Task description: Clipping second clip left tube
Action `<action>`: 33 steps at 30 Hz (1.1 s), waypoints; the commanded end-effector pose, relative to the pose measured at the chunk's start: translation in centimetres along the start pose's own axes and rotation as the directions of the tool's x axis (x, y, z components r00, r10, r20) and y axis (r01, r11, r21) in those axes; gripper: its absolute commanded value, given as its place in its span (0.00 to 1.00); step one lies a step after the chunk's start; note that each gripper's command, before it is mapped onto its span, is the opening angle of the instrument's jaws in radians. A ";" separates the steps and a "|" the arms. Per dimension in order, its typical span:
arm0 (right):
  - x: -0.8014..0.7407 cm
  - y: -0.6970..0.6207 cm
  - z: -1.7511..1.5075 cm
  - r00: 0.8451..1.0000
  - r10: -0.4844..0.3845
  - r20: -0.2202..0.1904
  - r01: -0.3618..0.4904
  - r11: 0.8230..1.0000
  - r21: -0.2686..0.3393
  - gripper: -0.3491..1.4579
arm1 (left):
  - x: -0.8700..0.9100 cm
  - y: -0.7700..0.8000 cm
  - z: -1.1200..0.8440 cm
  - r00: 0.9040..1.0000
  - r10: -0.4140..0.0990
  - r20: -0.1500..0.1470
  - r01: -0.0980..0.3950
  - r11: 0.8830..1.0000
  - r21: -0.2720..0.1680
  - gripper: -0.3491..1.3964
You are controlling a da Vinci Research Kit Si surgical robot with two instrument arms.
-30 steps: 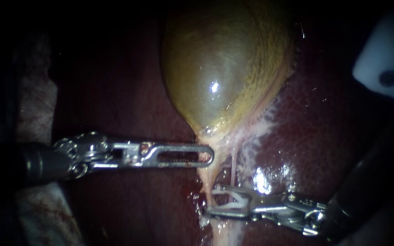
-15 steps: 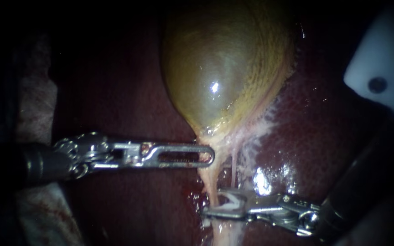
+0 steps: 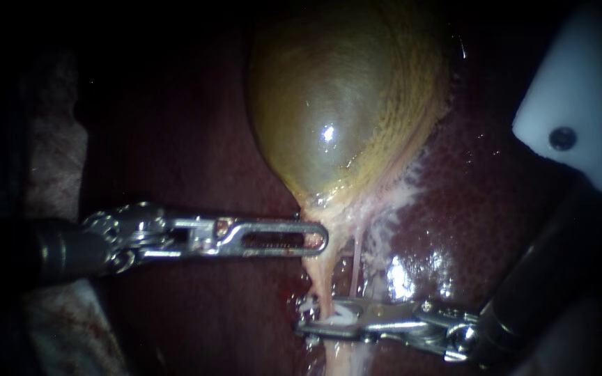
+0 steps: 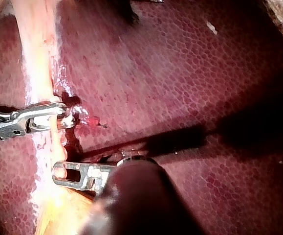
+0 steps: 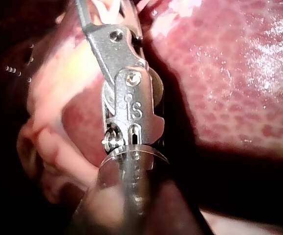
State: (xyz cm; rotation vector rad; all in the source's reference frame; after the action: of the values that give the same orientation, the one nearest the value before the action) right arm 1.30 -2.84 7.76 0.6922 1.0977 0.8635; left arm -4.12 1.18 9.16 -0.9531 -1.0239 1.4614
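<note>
The olive gallbladder (image 3: 343, 104) lies on the dark red liver (image 3: 482, 209). Two pale tubes run down from its neck: a thicker left tube (image 3: 320, 282) and a thin right tube (image 3: 355, 264). My left instrument (image 3: 315, 239) comes in level, its slotted jaws shut on tissue at the gallbladder's neck. My right instrument (image 3: 315, 320) reaches in from the lower right, and its jaws are still partly open around the left tube with a white clip (image 3: 332, 319) between them. In the left wrist view the right instrument (image 4: 58, 115) crosses the same tube (image 4: 38, 63) ahead of my left jaws (image 4: 63, 172).
A white plastic part (image 3: 587, 104) with a dark hole hangs over the upper right, above the right shaft. Pale gauze (image 3: 53, 160) lies along the left edge. Whitish fatty strands (image 3: 398, 202) spread beside the gallbladder's neck.
The right jaws stood open in a V with the clip around the left tube; now they are still partly open and have slid slightly left. The white part moved down-left. The left instrument held still.
</note>
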 end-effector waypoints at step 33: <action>-0.06 0.18 -0.06 1.000 -0.009 0.004 0.009 1.000 0.010 0.00 | 0.00 0.00 0.02 1.000 0.000 -0.001 0.000 1.000 0.001 0.00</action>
State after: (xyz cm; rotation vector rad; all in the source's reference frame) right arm 1.19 -2.79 7.92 0.6969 1.1019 0.8493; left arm -4.14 1.18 9.16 -0.9527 -1.0231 1.4609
